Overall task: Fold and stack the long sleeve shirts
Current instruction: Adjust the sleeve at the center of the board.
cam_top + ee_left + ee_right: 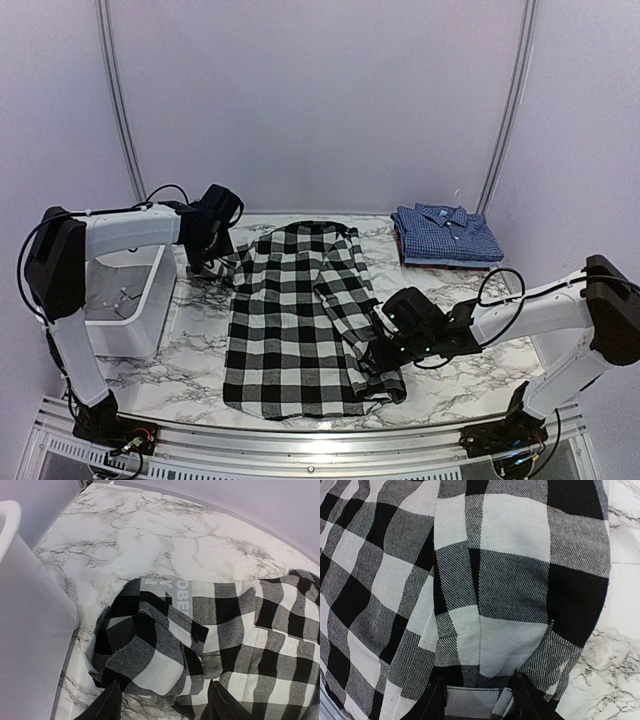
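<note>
White bin (150, 290): far left of the top view, just beside the left arm. On its floor are only a few small pale bits, too small to name, and no cloth.

Left pincer (164, 696): upper left of the top view, well above the table by the shirt's left sleeve. Its fingers are spread wide with nothing caught between them, so it is released.

Left sleeve (145, 645): a crumpled heap just ahead of the left pincer, between it and the bin wall. A lettered strip (175, 597) shows at its far edge.

Buffalo-check shirt (285, 340): centre of the frame, flat on the marble table (180, 370). Its long axis runs from the collar at upper centre to the hem at lower centre.

Right sleeve (345, 290): folded in over the body, slanting from upper centre to lower right.

Right pincer (477, 697): right of centre, down on the sleeve's lower end. The jaws stand partly apart with a fold of cloth between them, and I cannot tell whether they pinch it.

Blue checked shirt (445, 232): upper right, already folded with the collar up, well apart from both arms.

Next move, as a judgement: the loose left sleeve needs folding inward. It lies toward the frame's left, and the left arm is much the nearer.
</note>
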{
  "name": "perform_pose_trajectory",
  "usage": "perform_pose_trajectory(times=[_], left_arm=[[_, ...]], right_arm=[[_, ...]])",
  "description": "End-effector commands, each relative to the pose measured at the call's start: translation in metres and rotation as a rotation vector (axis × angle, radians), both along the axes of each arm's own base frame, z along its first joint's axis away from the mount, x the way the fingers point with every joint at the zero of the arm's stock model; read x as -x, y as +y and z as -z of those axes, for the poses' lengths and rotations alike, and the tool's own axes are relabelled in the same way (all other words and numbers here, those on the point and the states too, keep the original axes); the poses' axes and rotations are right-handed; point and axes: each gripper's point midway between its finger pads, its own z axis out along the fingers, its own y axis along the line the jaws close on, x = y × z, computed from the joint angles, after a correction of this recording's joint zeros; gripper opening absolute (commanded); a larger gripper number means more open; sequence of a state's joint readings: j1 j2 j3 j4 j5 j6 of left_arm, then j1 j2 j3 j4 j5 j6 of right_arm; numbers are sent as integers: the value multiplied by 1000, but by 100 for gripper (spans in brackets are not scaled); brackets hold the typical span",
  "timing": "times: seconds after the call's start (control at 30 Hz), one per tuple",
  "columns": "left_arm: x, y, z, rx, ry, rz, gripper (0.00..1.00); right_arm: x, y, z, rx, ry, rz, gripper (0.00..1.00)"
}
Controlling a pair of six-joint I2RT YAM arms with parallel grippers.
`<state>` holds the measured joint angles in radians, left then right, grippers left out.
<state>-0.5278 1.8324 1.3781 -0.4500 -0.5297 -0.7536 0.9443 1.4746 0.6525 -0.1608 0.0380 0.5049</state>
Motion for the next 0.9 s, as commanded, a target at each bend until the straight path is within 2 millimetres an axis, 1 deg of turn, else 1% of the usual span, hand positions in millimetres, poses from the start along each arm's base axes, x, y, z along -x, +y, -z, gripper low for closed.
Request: perform_pose_trajectory(times=[0.0,0.1,0.17,0.37,0.43,0.47,0.53,0.6,0.67,0.73,0.8,0.83,0.87], left_arm=[[1,33,12,-131,52,-83,63],[-1,44,18,-140,67,-114,69],[-3,49,21,-140,75,-126,70],[-13,56,35,-132,107,-132,70],[-18,55,43,-110,117,-121,67],[-20,52,46,-98,120,-107,64],[-23,46,49,-72,123,-83,55],[-26,41,47,-50,113,-69,42],[-28,37,42,-35,96,-55,27],[-32,33,33,-23,74,-34,14],[-36,23,22,-16,45,17,1],[-38,17,16,-16,28,45,0],[-38,6,9,-15,11,87,0]], right_arm=[[3,-1,4,5,13,-2,46],[0,2,-4,-7,-5,0,49],[-2,3,-10,-13,-17,3,49],[-11,7,-32,-26,-60,13,50],[-15,8,-43,-37,-81,21,50],[-16,9,-47,-42,-90,23,50],[-19,10,-57,-53,-108,28,50],[-22,10,-66,-58,-124,35,50],[-24,10,-73,-63,-139,41,50],[-25,11,-79,-73,-149,45,50],[-28,11,-85,-77,-163,52,50],[-29,11,-88,-78,-168,55,50],[-30,11,-91,-81,-177,59,50]])
